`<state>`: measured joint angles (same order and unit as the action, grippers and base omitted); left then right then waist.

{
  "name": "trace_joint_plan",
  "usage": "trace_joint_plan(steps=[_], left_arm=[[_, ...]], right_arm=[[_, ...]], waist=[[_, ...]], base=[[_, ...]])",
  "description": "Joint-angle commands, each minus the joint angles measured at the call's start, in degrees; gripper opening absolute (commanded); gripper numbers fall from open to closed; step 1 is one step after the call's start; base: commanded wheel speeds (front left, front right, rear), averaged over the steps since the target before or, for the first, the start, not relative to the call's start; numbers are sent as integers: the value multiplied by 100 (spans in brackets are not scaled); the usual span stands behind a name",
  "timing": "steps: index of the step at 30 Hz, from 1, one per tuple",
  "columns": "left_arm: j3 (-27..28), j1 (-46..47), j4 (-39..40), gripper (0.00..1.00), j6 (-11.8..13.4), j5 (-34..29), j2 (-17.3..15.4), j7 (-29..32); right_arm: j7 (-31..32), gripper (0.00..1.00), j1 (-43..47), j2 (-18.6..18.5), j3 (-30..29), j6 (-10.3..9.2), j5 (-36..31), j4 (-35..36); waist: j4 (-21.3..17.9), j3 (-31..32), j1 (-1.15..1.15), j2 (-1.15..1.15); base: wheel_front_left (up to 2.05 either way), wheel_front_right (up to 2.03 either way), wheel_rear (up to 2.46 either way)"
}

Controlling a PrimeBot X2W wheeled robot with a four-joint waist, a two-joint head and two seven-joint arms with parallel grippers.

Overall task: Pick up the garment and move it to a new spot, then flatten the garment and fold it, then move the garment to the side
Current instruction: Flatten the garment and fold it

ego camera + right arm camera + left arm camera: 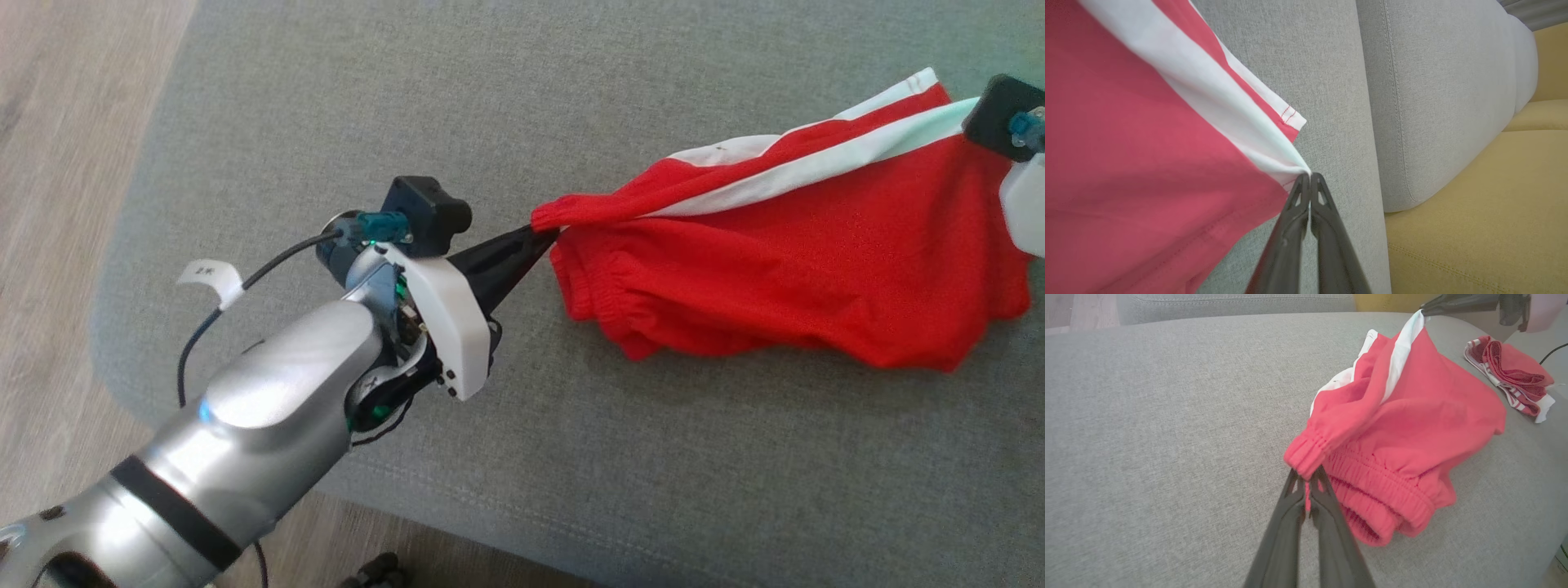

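Tautly, the garment (pixel 816 269) spans from left end effector (pixel 545 234), clamped on its waistband, to right end effector (pixel 1309 176) at two o'clock, pinching its hem; bare sofa (pixel 490 98) at eleven.

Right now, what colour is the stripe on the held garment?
White stripe on the red garment; the right wrist view shows it best.

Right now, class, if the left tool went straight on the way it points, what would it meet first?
The shorts. The left tool is shut on their waistband, and the bunched red cloth lies directly ahead of it. What comes beyond the cloth is hard to judge, since depth is unclear.
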<state>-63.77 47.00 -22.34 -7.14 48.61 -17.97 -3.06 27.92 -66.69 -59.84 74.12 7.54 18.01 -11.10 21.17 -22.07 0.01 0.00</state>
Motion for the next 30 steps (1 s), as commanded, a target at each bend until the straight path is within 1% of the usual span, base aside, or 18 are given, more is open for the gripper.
trace_joint_plan(steps=[1, 5, 6, 7, 8, 9, 14, 17, 19, 21, 23, 24, 25, 27, 30], left_arm=[[180, 293, 69, 0, -31, 31, -115, -64], [24, 421, -80, 0, -33, 118, -55, -164], [-13, 448, -119, 0, -33, 137, -45, -194], [-46, 472, -161, 12, -34, 156, -36, -224], [-72, 495, -211, 43, -34, 173, -30, -251], [-69, 519, -289, 99, -34, 177, -28, -289], [-62, 579, -674, 100, -7, 127, -14, -451], [17, 558, -873, 100, 103, 140, -22, -580], [125, 527, -981, 100, 225, 182, -39, -706], [277, 467, -1068, 100, 369, 249, -74, -845], [463, 387, -1100, 100, 502, 332, -110, -978], [571, 340, -1098, 100, 574, 376, -129, -1033], [571, 340, -1098, 100, 574, 376, -129, -1033], [820, 241, -1043, 100, 714, 442, -163, -1124], [1306, 39, -839, 100, 942, 482, -211, -1183]], right_arm=[[-15, 0, 9, -53, -77, -5, -61, 35], [-60, 0, -54, 23, -77, -5, -117, -144], [-85, 11, -74, 48, -77, -5, -131, -191], [-130, 89, -102, 74, -77, -5, -163, -236], [-181, 100, -144, 103, -77, -5, -189, -298], [-253, 100, -186, 143, -77, -5, -202, -365], [-607, 100, -360, 462, -77, -5, -55, -814], [-903, 100, -505, 687, -77, -5, 271, -1181], [-1233, 100, -621, 893, -154, -5, 676, -1508], [-1611, 100, -619, 1126, -390, -5, 971, -1856], [-1983, 100, -456, 1401, -782, -5, 1309, -2210], [-2164, 100, -376, 1509, -928, -5, 1348, -2357], [-2164, 100, -376, 1509, -928, -5, 1348, -2357], [-2510, 100, -189, 1677, -1141, -5, 1338, -2567], [-3000, 100, 177, 1992, -1760, -5, 1550, -2878]], waist=[[16, -31, -1, 0], [25, -98, -1, 0], [21, -111, -1, 0], [13, -122, -1, 0], [1, -132, -1, 0], [-13, -140, -1, 0], [-172, -88, -1, 0], [-308, 19, -1, 0], [-429, 117, -1, 0], [-573, 241, -1, 0], [-720, 382, -1, 0], [-790, 454, -1, 0], [-790, 454, -1, 0], [-918, 615, -1, 0], [-1113, 851, -1, 0]], base=[[0, 0, 0], [0, 0, 0], [0, 0, 0], [0, 0, 0], [0, 0, 0], [0, 0, 0], [0, 0, 0], [0, 0, 0], [0, 0, 0], [0, 0, 0], [0, 0, 0], [0, 0, 0], [0, 0, 0], [0, 0, 0], [0, 0, 0]])
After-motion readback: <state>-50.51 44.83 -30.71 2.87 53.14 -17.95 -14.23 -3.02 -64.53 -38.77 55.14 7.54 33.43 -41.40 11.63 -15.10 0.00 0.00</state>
